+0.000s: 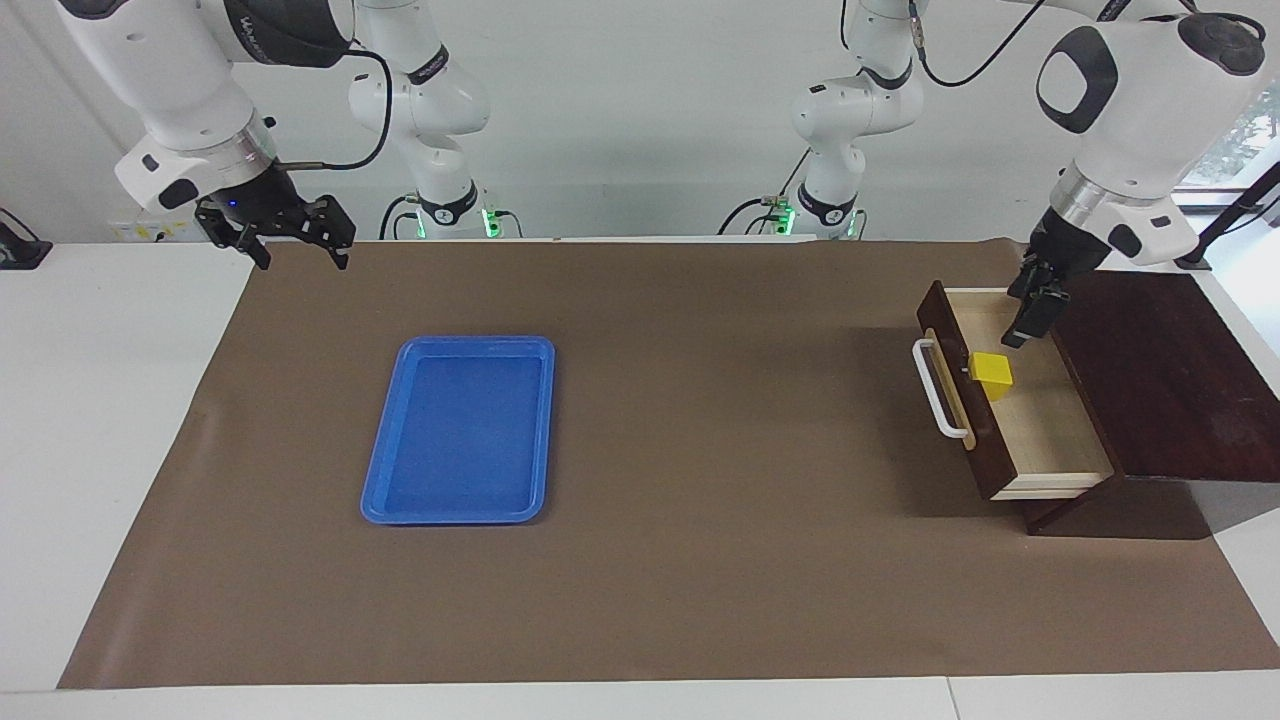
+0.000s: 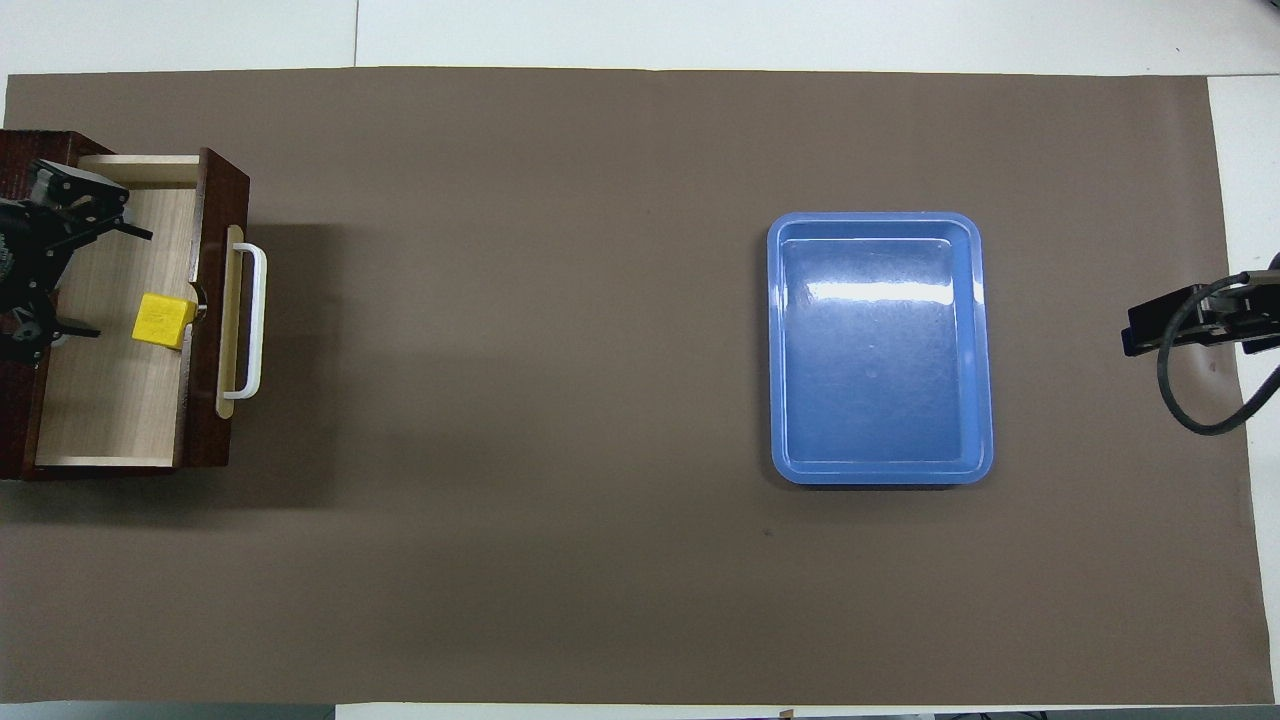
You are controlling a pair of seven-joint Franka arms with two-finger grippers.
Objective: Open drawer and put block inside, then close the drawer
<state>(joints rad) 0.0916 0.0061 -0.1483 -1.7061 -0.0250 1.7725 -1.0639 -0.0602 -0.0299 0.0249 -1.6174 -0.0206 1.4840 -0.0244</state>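
The dark wooden drawer (image 1: 968, 420) stands pulled out of its cabinet (image 1: 1170, 380), white handle (image 1: 932, 392) facing the table's middle. The yellow block (image 1: 991, 374) rests on the pale drawer floor (image 2: 110, 400), right against the inside of the front panel. My left gripper (image 1: 1030, 312) hangs open over the drawer, above the block and clear of it; the overhead view shows the left gripper (image 2: 118, 285) spread beside the block (image 2: 163, 319). My right gripper (image 1: 305, 262) waits open in the air at the right arm's end of the table, holding nothing.
A blue plastic tray (image 1: 475, 343) lies on the brown mat (image 1: 700, 450) toward the right arm's end; it shows as the tray (image 2: 875, 218) in the overhead view. White tabletop borders the mat.
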